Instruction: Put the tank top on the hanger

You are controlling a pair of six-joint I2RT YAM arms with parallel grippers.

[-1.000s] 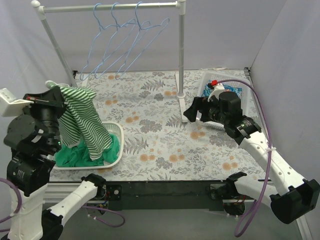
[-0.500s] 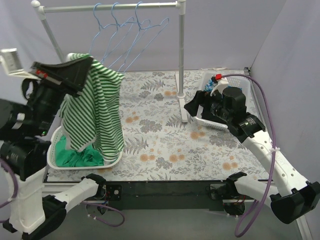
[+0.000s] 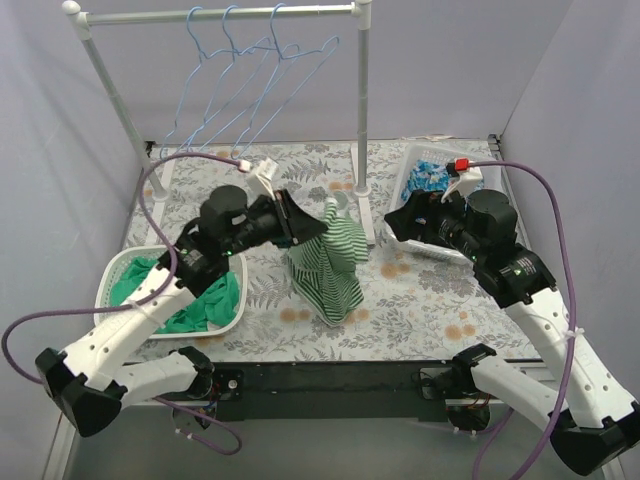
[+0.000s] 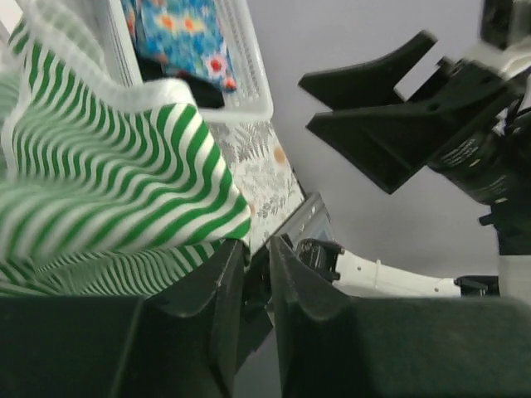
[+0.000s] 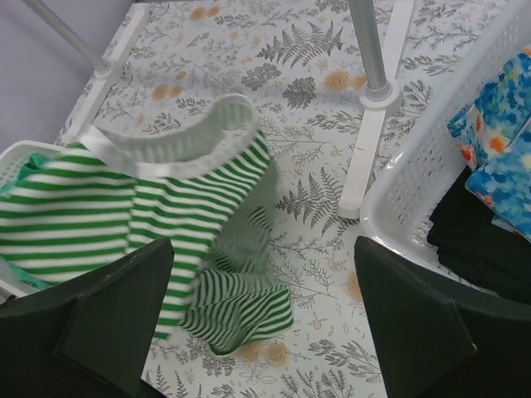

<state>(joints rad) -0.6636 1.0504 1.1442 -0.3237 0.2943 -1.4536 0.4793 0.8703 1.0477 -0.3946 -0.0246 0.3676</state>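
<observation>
The tank top, green and white striped, hangs from my left gripper over the middle of the table, its lower end bunched on the floral surface. In the left wrist view the jaws are nearly closed, with the striped cloth at their tips. My right gripper is open and empty, just right of the tank top. The right wrist view shows the tank top between and beyond its wide-spread jaws. Several light-blue wire hangers hang on the rail at the back.
A white basket at the left holds plain green cloth. Another white basket at the right holds blue flowered cloth; its wall shows in the right wrist view. The rack's right post stands behind the tank top.
My left arm has swung from above the left basket to the table's middle, carrying the tank top down until its lower end rests on the surface. The right gripper has shifted slightly.
</observation>
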